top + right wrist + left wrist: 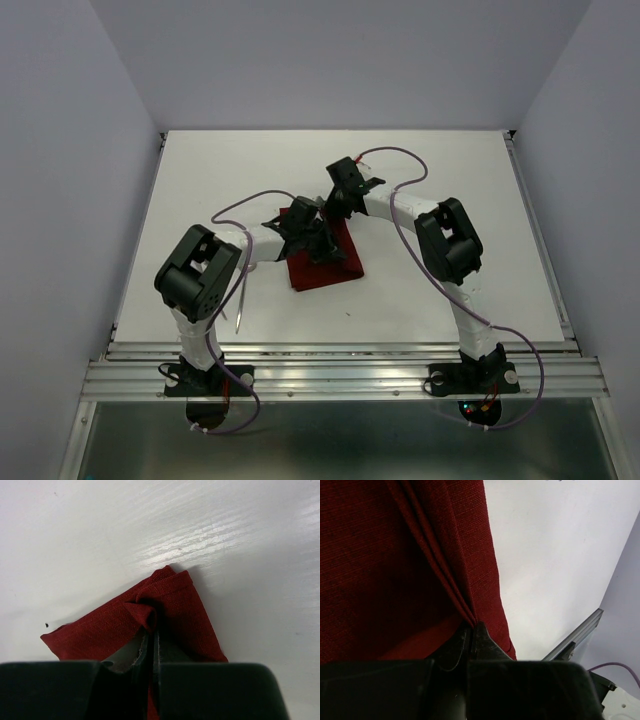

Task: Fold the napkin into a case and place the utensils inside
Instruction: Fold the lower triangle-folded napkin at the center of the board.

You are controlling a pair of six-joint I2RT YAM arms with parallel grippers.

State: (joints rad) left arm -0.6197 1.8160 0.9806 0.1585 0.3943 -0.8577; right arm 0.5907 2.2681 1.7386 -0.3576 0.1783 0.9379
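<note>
One napkin [330,270]; two grippers, left gripper [471,627] and right gripper [152,630]; at least two utensils visible, lower left.

Both arms bent at the elbow, reaching inward.
The left gripper [472,627] and right gripper [154,625] each pinch a napkin [177,612] fold, jaws pressed together; wrists seem angled downward, though the overhead view is cluttered.
</note>
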